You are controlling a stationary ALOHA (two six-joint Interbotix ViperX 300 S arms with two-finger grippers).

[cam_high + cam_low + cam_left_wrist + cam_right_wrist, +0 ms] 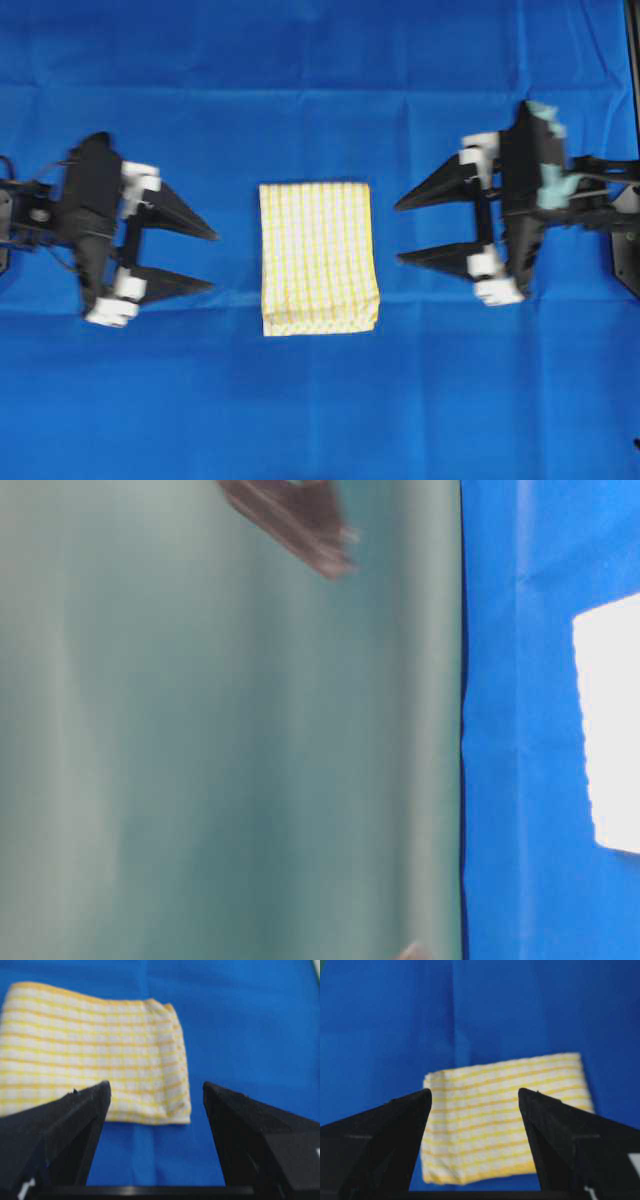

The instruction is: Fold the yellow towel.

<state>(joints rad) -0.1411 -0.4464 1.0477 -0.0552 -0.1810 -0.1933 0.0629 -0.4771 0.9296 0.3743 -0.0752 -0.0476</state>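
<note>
Centrally, in the overhead view, the yellow towel lies folded into a compact upright rectangle on the blue cloth, its long sides running top to bottom of the frame. At left of that frame, the left gripper points rightward toward the towel, its two black fingers spread wide with nothing between them; it stands apart from the towel's left edge. At right, the right gripper points leftward, likewise spread wide and empty, separated from the towel's right edge by a strip of blue cloth. Seen from the left wrist, the towel fills the upper left of the frame, layered folds showing along its right end, beyond the parted fingers. Seen from the right wrist, the towel sits at centre and right, partly framed between the parted fingers. At table level the picture is blurred; only a white patch at the right edge suggests the towel.
</note>
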